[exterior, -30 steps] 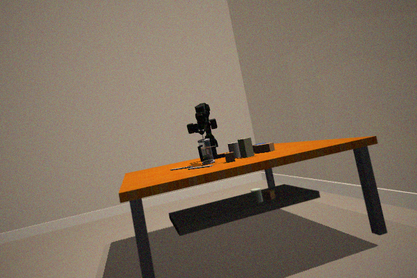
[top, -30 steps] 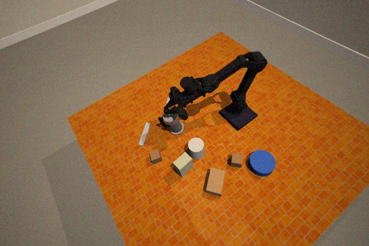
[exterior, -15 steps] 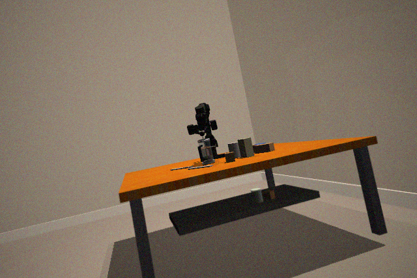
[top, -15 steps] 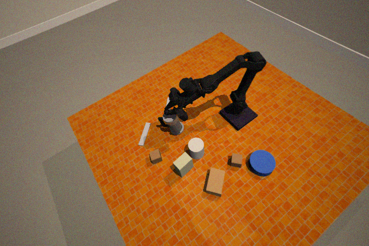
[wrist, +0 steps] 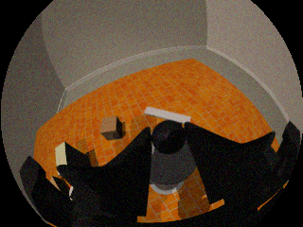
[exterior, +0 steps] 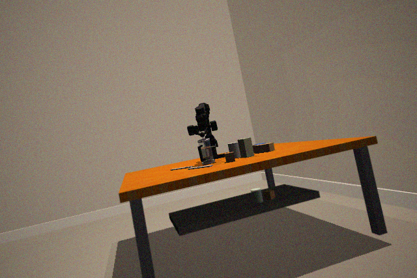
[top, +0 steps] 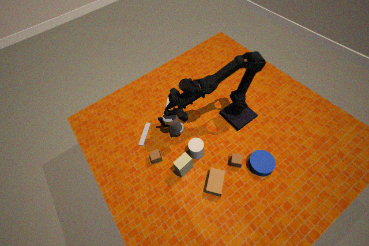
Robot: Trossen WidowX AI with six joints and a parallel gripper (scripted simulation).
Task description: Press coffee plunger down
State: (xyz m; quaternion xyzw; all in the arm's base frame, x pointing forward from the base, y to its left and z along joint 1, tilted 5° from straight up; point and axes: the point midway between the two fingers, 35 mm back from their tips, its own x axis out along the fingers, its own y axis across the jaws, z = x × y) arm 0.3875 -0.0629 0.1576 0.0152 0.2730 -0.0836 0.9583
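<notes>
The coffee press (top: 176,128) (exterior: 207,156) (wrist: 172,166) stands upright on the orange table (top: 143,207) (exterior: 151,180), a grey see-through cylinder with a pale base rim. Its round black plunger knob (exterior: 202,133) (wrist: 169,138) sits just above the lid, with a short length of rod showing between them in the exterior view. My gripper (wrist: 168,129) is above the press, shut on the plunger knob, with one finger on each side of it. In the top view the arm hides most of the knob.
Near the press are a white cylinder (top: 195,145), a pale yellow block (top: 183,164) (wrist: 61,154), a brown cube (top: 155,156) (wrist: 111,128) and a white strip (top: 144,133) (wrist: 167,114). Farther off are a tan block (top: 215,180), another brown cube (top: 236,159) and a blue disc (top: 262,162).
</notes>
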